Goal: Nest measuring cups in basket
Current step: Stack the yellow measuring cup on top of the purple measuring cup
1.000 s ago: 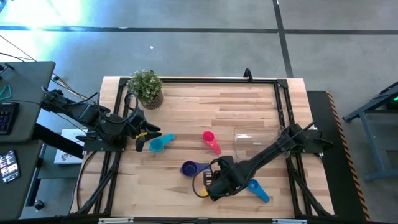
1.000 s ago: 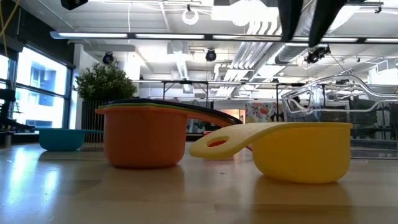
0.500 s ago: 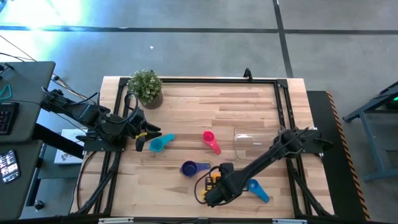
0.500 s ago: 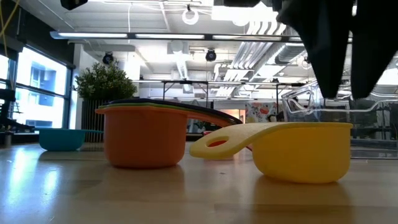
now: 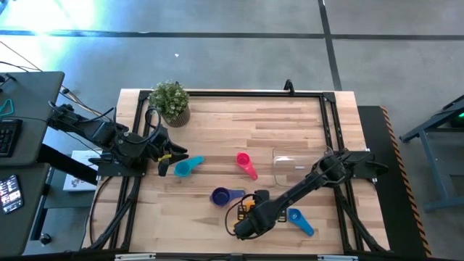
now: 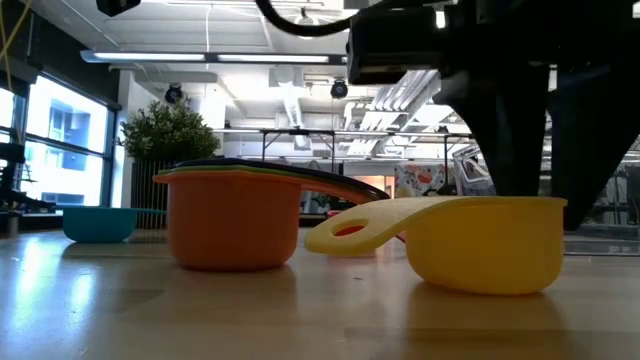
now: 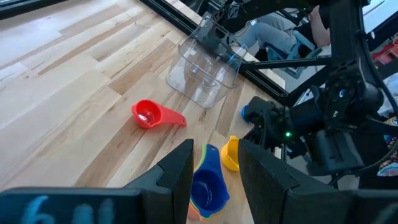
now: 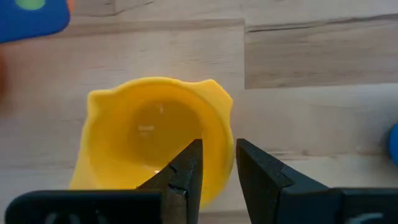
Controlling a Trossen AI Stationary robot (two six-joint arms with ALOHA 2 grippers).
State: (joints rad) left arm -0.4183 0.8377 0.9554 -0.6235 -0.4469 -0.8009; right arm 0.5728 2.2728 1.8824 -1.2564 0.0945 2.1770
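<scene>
Wooden slatted table (image 5: 290,123), black-framed, seen whole from above.

Clear rectangular plastic basket (image 5: 291,167): on the table's right half, well apart from the front edge; its near side is covered by the right arm in the high view, and in the low view it is hidden behind the gripper. No cup shows inside it.

Yellow plastic measuring cup (image 8: 155,146): upright on the table near the front edge, flat handle pointing left in the low view (image 6: 480,240). Largely covered by the arm from above.

Right gripper (image 8: 216,163): directly over the yellow cup, fingers a little apart and straddling the cup's rim wall, one finger inside the bowl, one outside. Whether the pads press the wall cannot be made out.

Stack of nested cups, dark blue on top over an orange one (image 6: 232,215): just left of the yellow cup; colours between are only thin edges. From above only the blue top (image 5: 222,196) shows.

Magenta-red cup (image 5: 245,164): mid-table, alone.

Teal cup (image 5: 185,168): left side, near the left gripper.

Light blue cup (image 5: 299,220): front right, partly hidden by the arm.

Left gripper (image 7: 214,163): waiting at the table's left edge, fingers spread, holding nothing.

Potted green plant (image 5: 171,101): back left corner.
</scene>
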